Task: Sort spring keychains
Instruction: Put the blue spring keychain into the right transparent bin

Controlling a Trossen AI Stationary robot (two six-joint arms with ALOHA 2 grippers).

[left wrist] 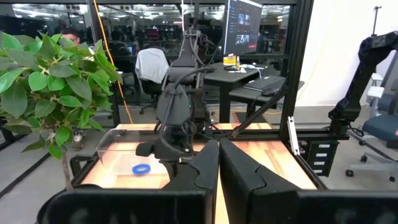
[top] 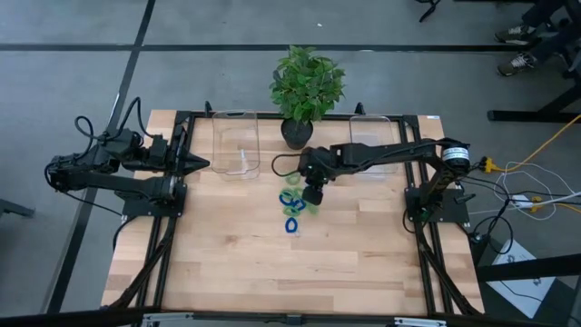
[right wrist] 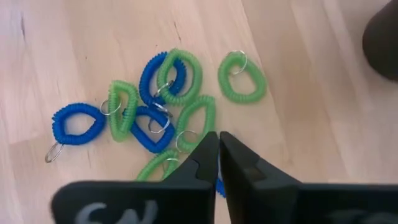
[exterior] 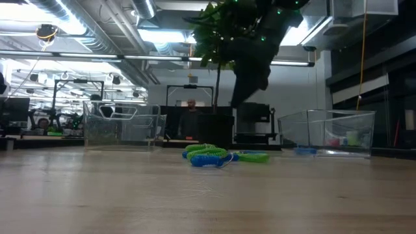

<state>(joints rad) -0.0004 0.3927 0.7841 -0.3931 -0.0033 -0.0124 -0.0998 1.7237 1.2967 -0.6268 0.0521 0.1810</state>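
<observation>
1. High view: right hand [top: 313,194] hovers over the spring keychains [top: 293,207] heaped mid-table [top: 227,254]; left hand [top: 201,164] waits at the left edge.
2. Right wrist view: its fingers [right wrist: 205,158] are pressed together, gripping nothing, above the blue and green loops.
3. Left wrist view: left fingers [left wrist: 208,165] closed, empty.

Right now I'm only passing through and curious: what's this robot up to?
It is sorting spring keychains, blue and light green coils heaped mid-table. The right gripper hangs just over the heap, fingers shut, holding nothing as far as can be seen. The left gripper waits shut at the table's left edge. One blue coil already lies in the right clear bin; what else is in there is unclear. The left clear bin looks empty. A potted plant stands between the bins.
</observation>
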